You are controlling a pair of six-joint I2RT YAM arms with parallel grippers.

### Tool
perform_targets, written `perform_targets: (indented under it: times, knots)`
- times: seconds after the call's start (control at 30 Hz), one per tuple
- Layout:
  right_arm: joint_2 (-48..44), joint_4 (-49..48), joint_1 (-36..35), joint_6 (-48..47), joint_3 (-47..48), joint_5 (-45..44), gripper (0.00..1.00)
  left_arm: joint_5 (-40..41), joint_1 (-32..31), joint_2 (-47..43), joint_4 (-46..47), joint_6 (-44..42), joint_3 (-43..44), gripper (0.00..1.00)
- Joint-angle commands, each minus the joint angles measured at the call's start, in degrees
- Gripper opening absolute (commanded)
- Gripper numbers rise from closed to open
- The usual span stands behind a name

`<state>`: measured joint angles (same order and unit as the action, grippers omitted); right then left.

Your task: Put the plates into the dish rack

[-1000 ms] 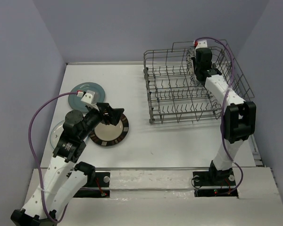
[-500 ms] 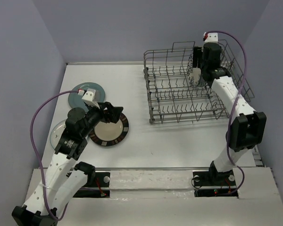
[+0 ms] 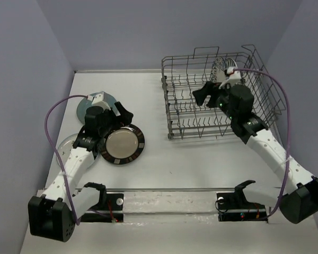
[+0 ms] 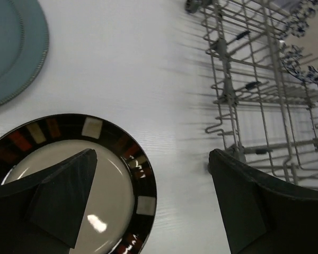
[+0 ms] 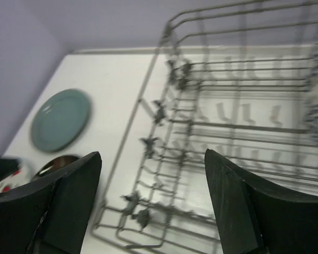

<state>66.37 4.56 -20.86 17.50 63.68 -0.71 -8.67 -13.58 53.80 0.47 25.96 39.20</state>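
Currently three plates on table, two plates in dish rack.

Open white tabletop between brown-rimmed cream plate and grey wire dish rack, upright tines throughout, blue-floral white plate standing at rack's far end.

A white tabletop took up the whole enclosure, matte and evenly lit, with only soft, faint shadows on it. Three plain lavender-grey walls closed it in: a back wall along the far edge, a left wall and a right wall, both meeting it at the far corners. Along the near edge ran a thin metal rail, and nearer still lay a strip of white, slightly wrinkled covering.
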Motion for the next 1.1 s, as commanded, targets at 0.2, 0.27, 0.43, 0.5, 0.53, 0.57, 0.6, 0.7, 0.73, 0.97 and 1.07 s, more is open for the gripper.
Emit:
perform_targets:
  times: [0.2, 0.27, 0.43, 0.5, 0.53, 0.57, 0.6, 0.7, 0.73, 0.97, 1.07]
  knots:
    - [-5.8, -17.6, -11.0, 7.3, -17.0, 10.0, 0.82, 3.4, 20.2, 13.1, 5.9, 8.8, 3.8, 0.99]
    - [-6.6, -17.8, -11.0, 7.0, -18.2, 10.6, 0.82, 4.2, 24.7, 14.9, 6.6, 9.4, 4.0, 0.99]
    - [-8.3, -20.2, -11.0, 7.6, -20.8, 13.1, 0.82, 6.3, 29.8, 21.9, 7.6, 6.7, 7.7, 0.99]
    - [-8.4, -20.5, -11.0, 7.5, -21.3, 13.1, 0.82, 4.8, 31.3, 26.2, 8.1, 6.0, 9.3, 0.99]
    - [-8.3, -20.7, -11.0, 7.6, -21.6, 13.1, 0.81, 4.1, 31.9, 27.7, 7.9, 5.3, 9.9, 0.98]
    - [-8.0, -21.1, -11.0, 7.6, -21.7, 13.4, 0.81, 4.2, 33.0, 30.4, 7.7, 5.0, 11.1, 0.98]
    - [-7.9, -21.1, -11.0, 7.7, -21.7, 14.1, 0.81, 4.2, 33.4, 31.5, 7.5, 4.7, 11.6, 0.98]
    - [-8.0, -21.7, -11.0, 7.7, -22.1, 14.4, 0.81, 3.9, 34.1, 35.3, 7.9, 3.2, 13.4, 0.95]
    - [-7.9, -21.8, -11.0, 7.6, -22.1, 14.2, 0.81, 3.8, 34.1, 36.4, 7.9, 2.9, 14.1, 0.95]
    - [-6.6, -22.4, -11.0, 7.5, -22.1, 15.5, 0.8, 1.5, 35.2, 41.8, 11.7, 3.8, 15.2, 0.92]
    - [-6.6, -22.4, -11.0, 7.2, -22.3, 15.2, 0.8, 1.8, 35.3, 44.6, 12.0, 3.7, 16.6, 0.9]
